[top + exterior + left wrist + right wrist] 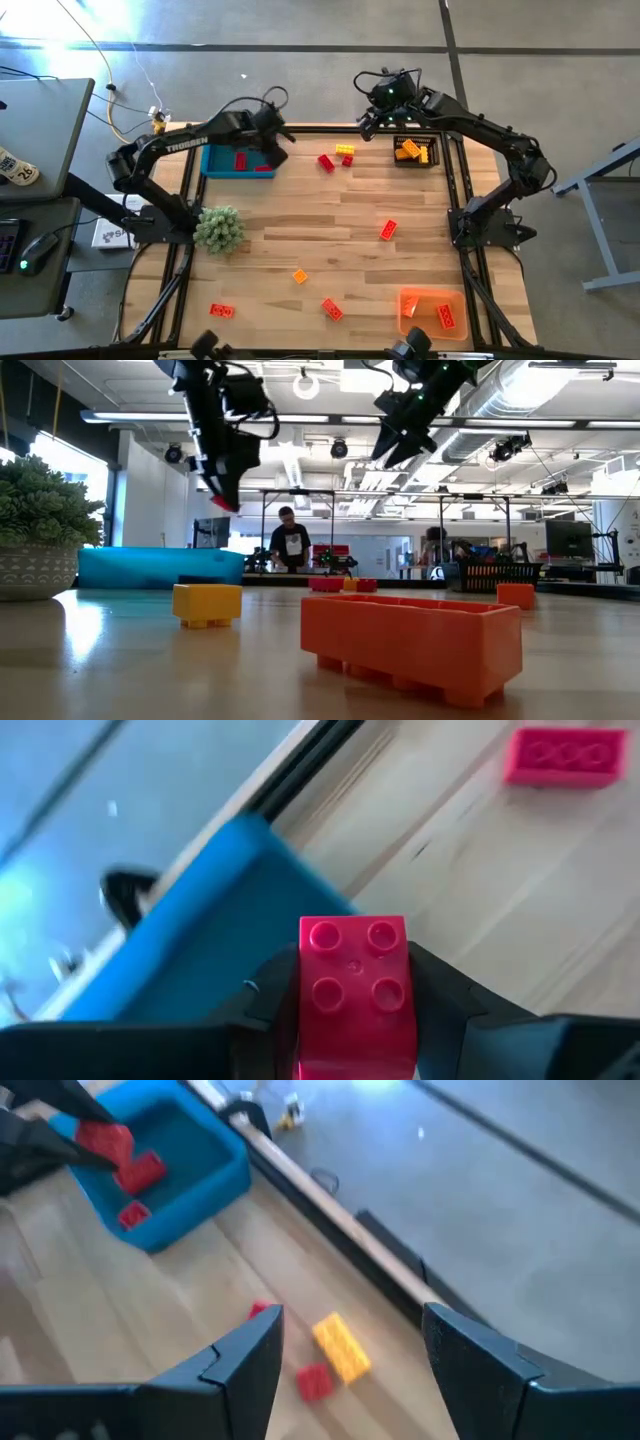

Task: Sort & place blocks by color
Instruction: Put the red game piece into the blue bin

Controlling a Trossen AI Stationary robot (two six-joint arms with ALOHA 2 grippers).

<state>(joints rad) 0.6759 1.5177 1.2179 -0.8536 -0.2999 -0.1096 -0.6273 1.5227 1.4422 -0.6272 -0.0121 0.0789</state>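
We see the wooden surface (330, 235) filling the middle of the high view, with the two dark arms reaching in from its left and right sides. At the upper left of the surface sits the blue bin (236, 162), holding red blocks. A dark bin (417, 152) at the upper right holds yellow and orange blocks, and an orange bin (432, 311) at the lower right holds an orange-red block. A green fuzzy plant (219, 229) stands at the left edge.

The left gripper (275, 150) hangs over the right end of the blue bin. In the left wrist view we see its fingers clamped on a red block (354, 990), studs facing the camera, with the blue bin wall beside it. The right gripper (372, 118) is raised above the upper edge of the surface, just left of the dark bin; in the right wrist view its fingers (250, 1365) stand apart with nothing between them.

Loose blocks lie scattered: a yellow block (345, 150) with two red blocks (326, 162) beside it at upper centre, a red block right of centre (388, 230), a small orange block (300, 276) below centre, and two red ones near the lower edge (331, 309) and at lower left (222, 311).

In the low view a person (291, 541) stands far behind the surface.
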